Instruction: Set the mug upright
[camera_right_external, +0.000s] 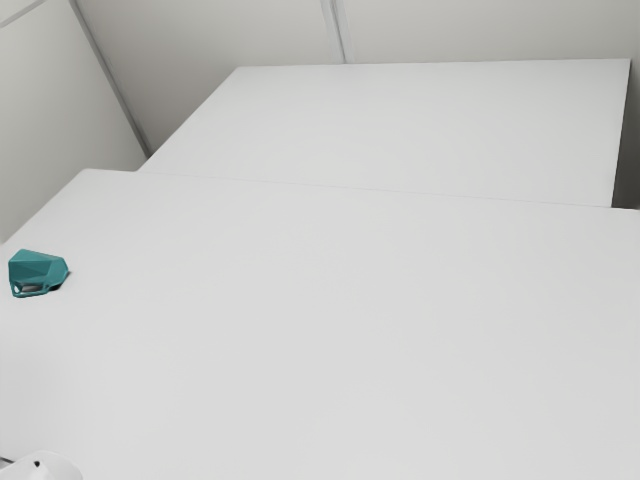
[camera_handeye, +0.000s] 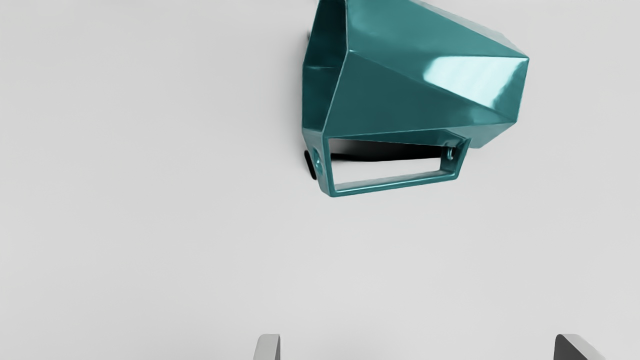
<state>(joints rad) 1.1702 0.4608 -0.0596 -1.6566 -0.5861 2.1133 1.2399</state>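
A teal faceted mug (camera_right_external: 38, 270) lies on its side on the white table, near the exterior view's left edge. Seen from my hand, the mug (camera_handeye: 415, 90) shows its dark mouth at one end and a squared handle along the side facing my fingertips. My gripper (camera_handeye: 417, 347) is open, its two fingers wide apart with bare table between them. A gap of table separates the fingertips from the handle.
The white table (camera_right_external: 350, 320) stretches across the exterior view, with a second white surface (camera_right_external: 400, 125) behind it and pale walls beyond. A rounded white piece (camera_right_external: 45, 467) shows at the exterior view's lower left corner.
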